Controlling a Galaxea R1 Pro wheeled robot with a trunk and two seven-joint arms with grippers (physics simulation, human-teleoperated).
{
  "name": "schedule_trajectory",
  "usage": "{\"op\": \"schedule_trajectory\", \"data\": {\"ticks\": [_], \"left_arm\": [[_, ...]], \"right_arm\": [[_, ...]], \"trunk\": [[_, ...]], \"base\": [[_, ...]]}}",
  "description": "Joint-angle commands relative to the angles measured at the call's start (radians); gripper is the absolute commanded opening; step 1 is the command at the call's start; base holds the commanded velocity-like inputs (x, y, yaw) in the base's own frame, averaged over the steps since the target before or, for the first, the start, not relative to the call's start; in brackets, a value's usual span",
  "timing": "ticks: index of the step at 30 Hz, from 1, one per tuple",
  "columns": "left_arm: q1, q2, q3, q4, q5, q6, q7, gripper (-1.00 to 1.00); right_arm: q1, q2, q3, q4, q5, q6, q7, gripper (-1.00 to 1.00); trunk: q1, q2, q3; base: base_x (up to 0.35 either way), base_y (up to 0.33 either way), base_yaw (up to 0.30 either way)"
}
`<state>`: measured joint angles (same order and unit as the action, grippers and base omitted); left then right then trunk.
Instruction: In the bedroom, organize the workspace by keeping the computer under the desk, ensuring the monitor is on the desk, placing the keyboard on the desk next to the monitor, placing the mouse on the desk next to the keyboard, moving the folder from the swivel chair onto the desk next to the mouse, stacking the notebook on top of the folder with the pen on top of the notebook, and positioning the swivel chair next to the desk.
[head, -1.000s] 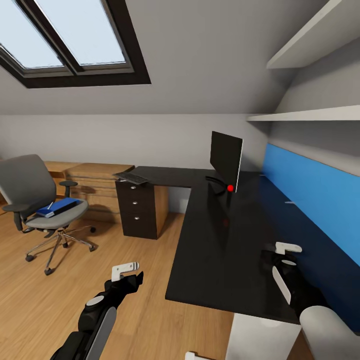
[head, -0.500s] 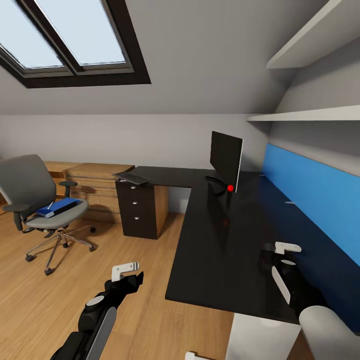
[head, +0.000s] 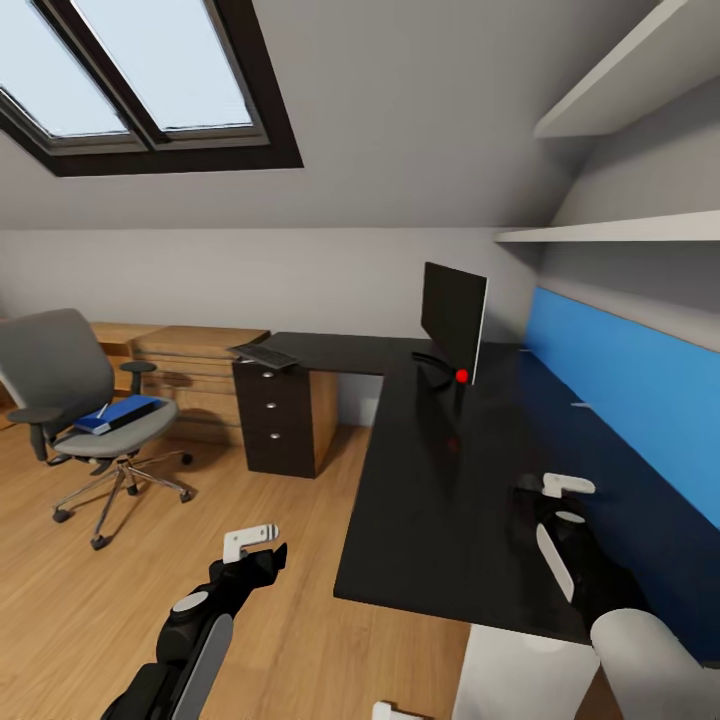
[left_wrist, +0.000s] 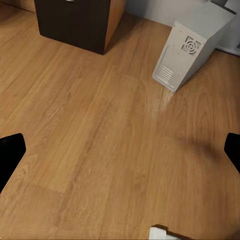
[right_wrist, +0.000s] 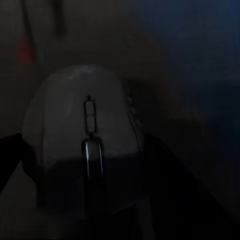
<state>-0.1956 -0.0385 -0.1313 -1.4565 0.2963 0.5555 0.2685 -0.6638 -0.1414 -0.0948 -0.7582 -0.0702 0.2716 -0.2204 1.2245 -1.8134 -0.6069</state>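
Observation:
A pale mouse (right_wrist: 87, 145) with a scroll wheel sits between the fingers of my right gripper (head: 538, 508), which is shut on it just over the near right part of the black L-shaped desk (head: 430, 470). The monitor (head: 453, 318) stands at the desk's corner. At the far left end of the desk lies the keyboard (head: 262, 355). The grey swivel chair (head: 60, 385) stands on the floor at the left, carrying a blue folder (head: 120, 414) with a pen (head: 101, 411) on top. My left gripper (head: 252, 545) hangs open above the floor. The computer tower (left_wrist: 192, 45) stands on the floor.
A dark drawer unit (head: 272, 425) stands under the desk's left wing, with a wooden dresser (head: 190, 365) behind it. A blue wall panel (head: 620, 390) and shelves (head: 610, 232) run along the desk's right side. Wooden floor (head: 80, 600) lies between chair and desk.
My right gripper with the mouse has shifted slightly farther along the desk toward the monitor. The view has moved a touch; the left arm stays put.

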Motion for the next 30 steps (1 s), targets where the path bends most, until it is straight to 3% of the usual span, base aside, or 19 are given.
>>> {"op": "schedule_trajectory", "data": {"ticks": [1, 5, 9, 12, 13, 18, 24, 29, 30], "left_arm": [[0.000, 0.000, -0.002, -0.001, 0.011, 0.002, 0.009, 1.00], [0.000, 0.000, -0.003, -0.001, 0.011, 0.001, 0.009, 1.00], [0.000, 0.000, -0.003, -0.001, 0.011, 0.001, 0.009, 1.00], [0.000, 0.000, -0.003, -0.001, 0.011, 0.002, 0.008, 1.00], [0.000, 0.000, -0.004, 0.000, 0.012, 0.002, 0.008, 1.00], [0.000, 0.001, -0.001, 0.001, 0.013, 0.003, 0.006, 1.00], [0.000, 0.002, 0.001, 0.001, 0.014, 0.004, 0.006, 1.00], [0.000, 0.002, 0.001, 0.001, 0.015, 0.005, 0.006, 1.00], [0.000, 0.002, 0.018, 0.001, 0.015, 0.007, 0.006, 1.00]], "right_arm": [[0.000, 0.013, 0.015, -0.013, -0.010, 0.004, -0.006, -1.00], [0.000, 0.035, 0.024, -0.018, -0.010, 0.004, -0.007, -1.00], [0.000, 0.077, 0.045, -0.017, -0.009, 0.001, -0.010, -1.00], [0.000, 0.117, 0.050, -0.014, -0.013, -0.002, -0.010, -1.00], [0.000, 0.155, 0.050, -0.012, -0.016, -0.002, -0.011, -1.00], [0.007, 0.232, 0.052, -0.059, -0.018, 0.002, -0.010, -1.00], [0.015, 0.273, 0.060, -0.084, -0.019, 0.006, -0.012, -1.00], [0.019, 0.274, 0.062, -0.092, -0.018, 0.003, -0.012, -1.00], [0.019, 0.274, 0.060, -0.094, -0.017, 0.001, -0.011, -1.00]], "trunk": [[0.000, -0.001, -0.001], [0.000, -0.001, -0.001], [0.000, -0.001, -0.001], [0.000, -0.001, -0.001], [0.000, -0.001, -0.001], [0.000, -0.001, -0.001], [0.000, -0.001, -0.001], [0.000, -0.001, -0.001], [0.000, -0.001, -0.001]], "base": [[-0.086, 0.270, 0.000], [-0.092, 0.300, 0.000], [-0.093, 0.314, 0.000], [-0.093, 0.315, 0.000], [-0.090, 0.316, 0.000], [-0.085, 0.317, 0.000], [-0.075, 0.318, 0.000], [0.005, 0.272, 0.000], [0.277, 0.037, 0.000]]}}
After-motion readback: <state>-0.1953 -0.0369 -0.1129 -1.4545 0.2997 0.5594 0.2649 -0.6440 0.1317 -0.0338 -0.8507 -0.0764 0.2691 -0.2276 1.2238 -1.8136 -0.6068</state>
